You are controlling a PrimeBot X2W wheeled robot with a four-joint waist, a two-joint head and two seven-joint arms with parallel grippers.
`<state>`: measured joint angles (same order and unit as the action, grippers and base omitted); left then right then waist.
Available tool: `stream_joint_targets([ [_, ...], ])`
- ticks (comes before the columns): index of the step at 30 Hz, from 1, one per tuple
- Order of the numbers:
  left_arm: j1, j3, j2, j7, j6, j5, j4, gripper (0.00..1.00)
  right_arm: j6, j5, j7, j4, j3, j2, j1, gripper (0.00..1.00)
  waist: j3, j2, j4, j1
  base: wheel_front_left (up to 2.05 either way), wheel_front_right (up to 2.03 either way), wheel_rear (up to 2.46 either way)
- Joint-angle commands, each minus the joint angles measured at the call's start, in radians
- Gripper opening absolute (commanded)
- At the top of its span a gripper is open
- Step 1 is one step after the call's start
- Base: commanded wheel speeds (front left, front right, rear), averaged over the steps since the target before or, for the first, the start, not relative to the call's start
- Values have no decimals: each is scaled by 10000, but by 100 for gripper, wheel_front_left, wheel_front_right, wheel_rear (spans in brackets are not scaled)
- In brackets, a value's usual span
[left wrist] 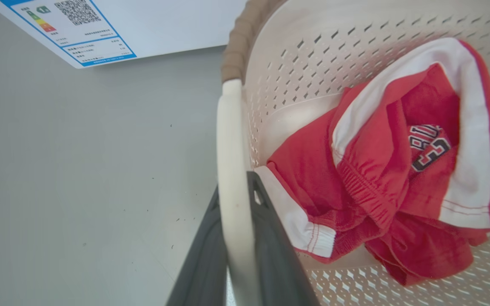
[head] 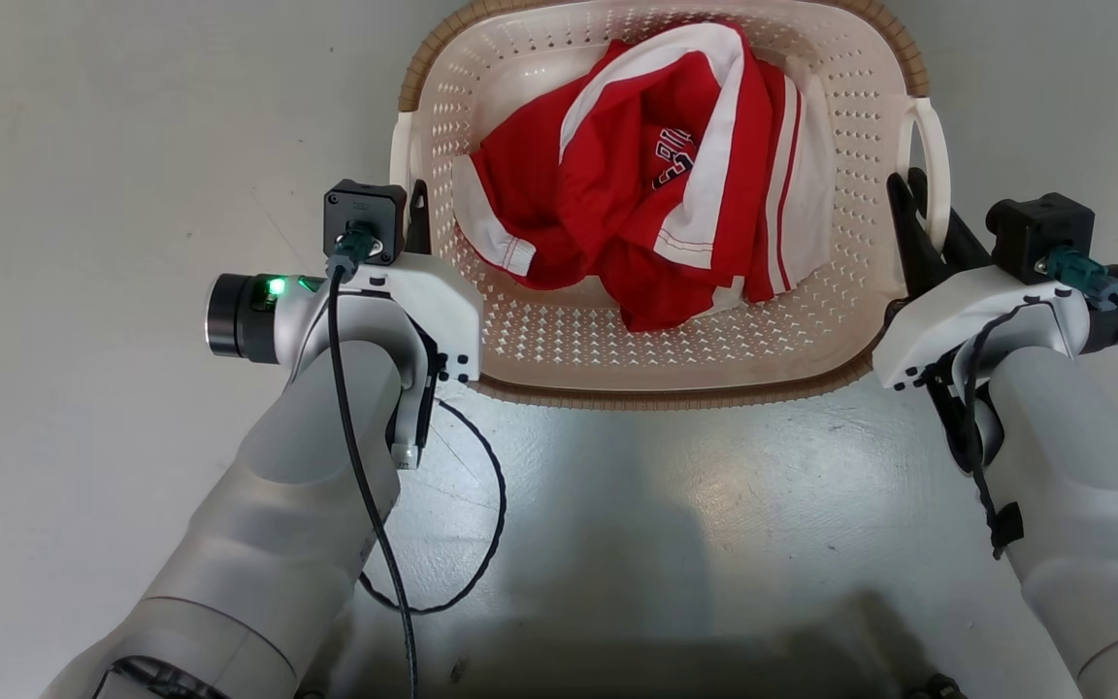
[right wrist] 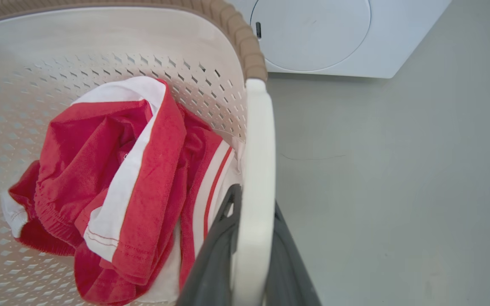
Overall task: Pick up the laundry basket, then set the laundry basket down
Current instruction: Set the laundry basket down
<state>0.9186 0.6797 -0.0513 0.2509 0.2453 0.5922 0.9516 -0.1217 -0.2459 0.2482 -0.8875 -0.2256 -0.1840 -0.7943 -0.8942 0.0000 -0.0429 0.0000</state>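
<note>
The left gripper (left wrist: 233,187) and right gripper (right wrist: 255,199) clamp the 2 white loop handles (left wrist: 230,140), the best holds on the laundry basket (head: 656,393), likely stiff and light despite its red sportswear (head: 656,184)

The garment (head: 637,194) lies in the laundry basket (head: 559,340), with the washer (right wrist: 313,34) behind it.

Bright even light; soft glare on floor (head: 714,481).
</note>
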Motion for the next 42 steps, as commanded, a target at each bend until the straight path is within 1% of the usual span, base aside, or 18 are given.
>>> stream_joint_targets([
  [1,-35,-121,-32,108,-100,-217,-235,0,-90,211,135,196,-286,307,563,0,-21,0,14,0,0,0,0],
  [9,-50,-628,2,108,-300,-725,-13,0,-90,300,135,204,-130,383,584,0,-135,0,60,0,0,0,0],
  [14,-116,-737,7,108,-411,-781,-19,0,-90,328,135,148,-94,394,554,0,-180,0,73,0,0,0,0],
  [21,-162,-750,9,108,-358,-710,-37,0,-90,371,135,34,-34,410,479,0,-246,0,87,0,0,0,0],
  [22,-172,-776,9,108,-309,-663,-15,0,-90,396,135,10,14,412,462,3,-251,0,93,0,0,0,0],
  [23,-181,-786,9,108,-263,-616,19,43,-90,426,135,-31,75,420,446,38,-256,0,100,0,0,0,0],
  [24,-173,-792,9,108,-191,-600,27,91,-90,464,135,-79,132,433,427,65,-263,0,103,0,0,0,0],
  [25,-177,-811,9,108,-80,-563,2,100,-90,543,135,-97,243,462,381,100,-277,0,110,0,0,0,0],
  [36,-177,-629,10,109,47,-206,355,100,-90,928,135,336,795,600,457,100,-186,0,194,0,0,0,0],
  [42,-196,-571,10,109,137,-147,453,100,-90,1116,135,478,1043,656,609,100,184,0,204,0,0,0,0],
])
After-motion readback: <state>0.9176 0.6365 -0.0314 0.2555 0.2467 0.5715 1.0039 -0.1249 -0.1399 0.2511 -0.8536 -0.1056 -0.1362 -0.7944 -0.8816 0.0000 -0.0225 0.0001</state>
